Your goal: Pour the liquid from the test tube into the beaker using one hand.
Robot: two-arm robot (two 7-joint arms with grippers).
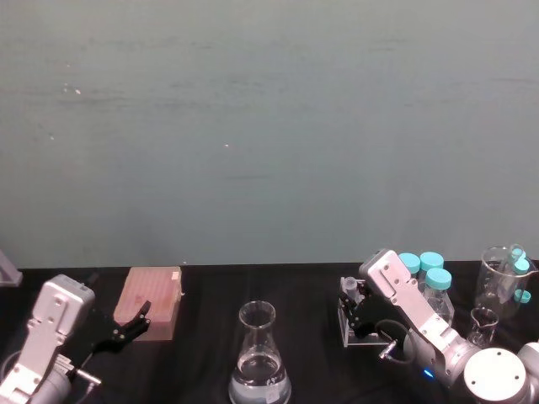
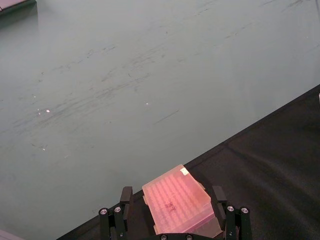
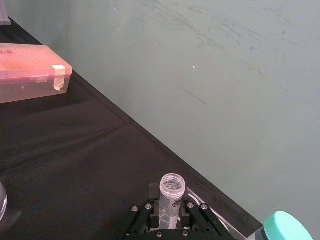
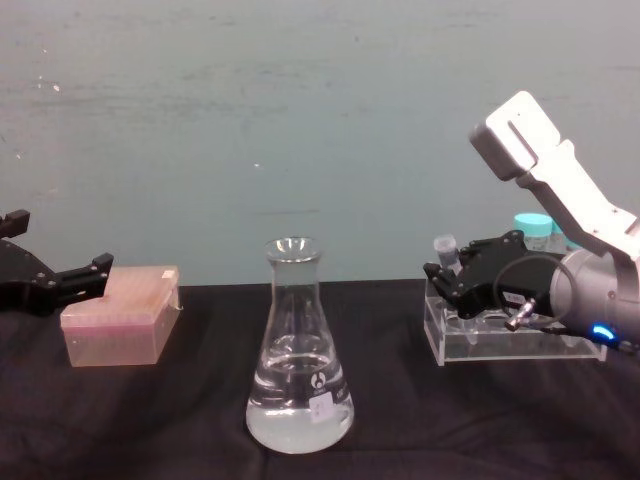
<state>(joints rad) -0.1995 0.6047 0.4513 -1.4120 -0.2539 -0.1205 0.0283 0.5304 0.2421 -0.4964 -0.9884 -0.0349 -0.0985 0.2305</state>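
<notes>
The beaker (image 1: pixel 259 353) (image 4: pixel 298 360), a clear conical flask with some liquid in its base, stands at the middle front of the black table. To its right, the short open test tube (image 3: pixel 172 185) (image 4: pixel 444 248) stands upright at the left end of a clear rack (image 4: pixel 500 340). My right gripper (image 3: pixel 170 209) (image 4: pixel 452 278) (image 1: pixel 355 310) is shut on the test tube, fingers pressed against both sides just below its rim. My left gripper (image 2: pixel 171 202) (image 4: pixel 85 272) (image 1: pixel 128 328) hangs open at the far left beside a pink box.
The pink tip box (image 1: pixel 152 301) (image 4: pixel 118 322) lies at the left, near the left gripper. Teal-capped bottles (image 1: pixel 429 276) (image 3: pixel 287 227) and more glassware (image 1: pixel 501 278) crowd the right behind the rack. A pale green wall runs behind the table.
</notes>
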